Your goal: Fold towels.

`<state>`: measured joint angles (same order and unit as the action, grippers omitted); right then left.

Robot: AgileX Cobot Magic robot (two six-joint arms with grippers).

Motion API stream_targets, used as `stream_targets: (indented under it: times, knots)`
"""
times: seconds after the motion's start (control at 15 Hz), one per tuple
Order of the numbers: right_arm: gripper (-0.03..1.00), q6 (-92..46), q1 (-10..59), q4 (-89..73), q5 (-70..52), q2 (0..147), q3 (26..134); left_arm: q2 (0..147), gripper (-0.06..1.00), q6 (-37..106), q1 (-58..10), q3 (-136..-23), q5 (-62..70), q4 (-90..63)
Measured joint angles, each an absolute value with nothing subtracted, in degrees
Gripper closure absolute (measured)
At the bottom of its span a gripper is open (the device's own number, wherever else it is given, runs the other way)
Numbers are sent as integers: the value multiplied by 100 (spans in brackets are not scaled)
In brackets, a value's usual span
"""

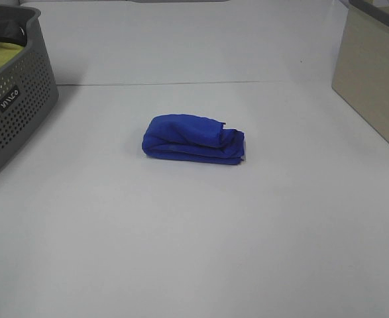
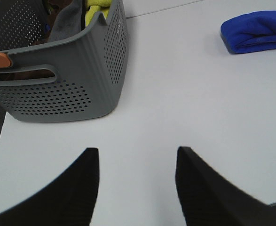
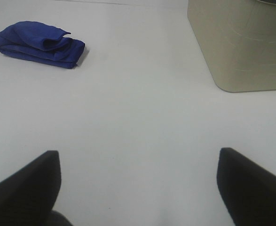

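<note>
Well, the blue towel (image 1: 193, 139) lies alone out in the middle of the white bench (image 1: 194, 252), well apart from everything else, bundled into a short, thick packet with several layers stacked on each other. One upper flap sits loose and a little puckered toward its right end, so the fold looks rough rather than crisp. Over at the bench's left edge stands a grey perforated basket (image 1: 15, 112) with a yellow-green cloth (image 1: 0, 54) showing inside; a beige bin (image 1: 370, 86) stands at the right edge.

Neither arm reaches the towel. The left gripper (image 2: 138, 188) hangs over bare bench just beside the basket, jaws parted with nothing between them. The right gripper (image 3: 138, 188) hovers near the beige bin, jaws spread very wide and likewise empty.

To my eye the towel will be light, limp and plush: it should sag and slide over itself when lifted, not hold a shape. I would pinch it at a stitched edge or corner of the top layer, taking only that layer, or else grasp the whole packet low across its thickness.
</note>
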<state>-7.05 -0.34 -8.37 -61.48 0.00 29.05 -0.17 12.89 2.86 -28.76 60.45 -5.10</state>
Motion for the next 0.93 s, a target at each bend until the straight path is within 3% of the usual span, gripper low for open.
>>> stream_targets:
  times: [0.93]
  knots:
    - [12, -705, -34, -865, -6148, -29, 2888, -17, 45, 1289, 286, -2876, 6045, -510]
